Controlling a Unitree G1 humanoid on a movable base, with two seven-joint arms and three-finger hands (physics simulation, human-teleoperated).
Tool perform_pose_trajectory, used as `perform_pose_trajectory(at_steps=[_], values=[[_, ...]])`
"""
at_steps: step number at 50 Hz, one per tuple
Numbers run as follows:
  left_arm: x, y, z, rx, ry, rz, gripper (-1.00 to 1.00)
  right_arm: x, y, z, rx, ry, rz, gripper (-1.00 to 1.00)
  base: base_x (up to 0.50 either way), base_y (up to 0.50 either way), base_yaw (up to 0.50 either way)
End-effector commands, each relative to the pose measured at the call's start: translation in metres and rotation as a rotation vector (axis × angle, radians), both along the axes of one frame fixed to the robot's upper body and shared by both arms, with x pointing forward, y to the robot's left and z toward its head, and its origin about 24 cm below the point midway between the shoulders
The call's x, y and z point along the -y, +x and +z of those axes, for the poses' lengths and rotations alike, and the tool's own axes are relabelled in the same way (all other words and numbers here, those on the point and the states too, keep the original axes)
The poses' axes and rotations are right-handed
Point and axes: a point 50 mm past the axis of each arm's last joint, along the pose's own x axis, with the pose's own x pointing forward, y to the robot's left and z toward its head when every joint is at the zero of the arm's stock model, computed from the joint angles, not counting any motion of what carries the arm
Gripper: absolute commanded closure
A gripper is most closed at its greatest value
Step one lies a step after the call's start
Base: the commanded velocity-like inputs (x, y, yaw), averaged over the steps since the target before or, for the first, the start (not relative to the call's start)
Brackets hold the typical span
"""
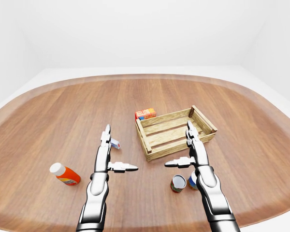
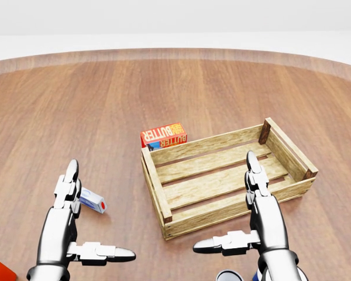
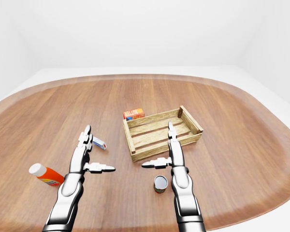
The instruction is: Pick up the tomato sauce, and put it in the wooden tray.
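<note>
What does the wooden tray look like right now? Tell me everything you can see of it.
The wooden tray is an open, slatted crate of pale, rough-looking planks, with darker corner posts and a floor of boards with gaps between. It looks empty. It sits flat on the table, turned at a slight angle in the head view. A butter box lies just beyond its upper left corner. The right hand overlaps its lower edge in that view; contact cannot be told.

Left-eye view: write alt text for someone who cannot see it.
Two open silver robot hands, left hand and right hand, hover over a brown oval wooden table, holding nothing. An empty slatted wooden tray sits right of centre, an orange white-capped sauce bottle lies lower left, and two small cans stand by the right arm.
</note>
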Motion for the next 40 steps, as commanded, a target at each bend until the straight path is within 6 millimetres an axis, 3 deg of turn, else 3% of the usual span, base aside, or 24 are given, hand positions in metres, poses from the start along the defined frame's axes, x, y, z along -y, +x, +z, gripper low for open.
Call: perform_pose_trajectory(at_steps=[1, 16, 18, 30, 40], values=[[0.0, -0.001, -0.002, -0.009, 0.002, -0.003, -1.0, 0.0, -0.001, -0.001, -0.003, -0.003, 0.004, -1.0, 0.5, 0.0, 0.0], [0.001, 0.0, -0.003, -0.014, 0.006, -0.006, -1.0, -0.002, -0.001, 0.0, -0.003, -0.01, 0.015, -1.0, 0.5, 0.0, 0.0], [0.001, -0.001, -0.003, -0.014, 0.008, -0.006, -1.0, -0.003, -0.006, 0.007, 0.054, 0.033, 0.044, -1.0, 0.5, 0.0, 0.0], [0.0, 0.0, -0.003, -0.014, 0.009, -0.001, -1.0, -0.001, -0.018, 0.032, 0.151, 0.028, 0.057, -1.0, 0.0, 0.0, 0.0], [0.0, 0.0, -0.003, -0.013, 0.009, 0.003, -1.0, -0.006, -0.022, 0.046, 0.168, -0.147, 0.099, -1.0, 0.0, 0.0, 0.0]])
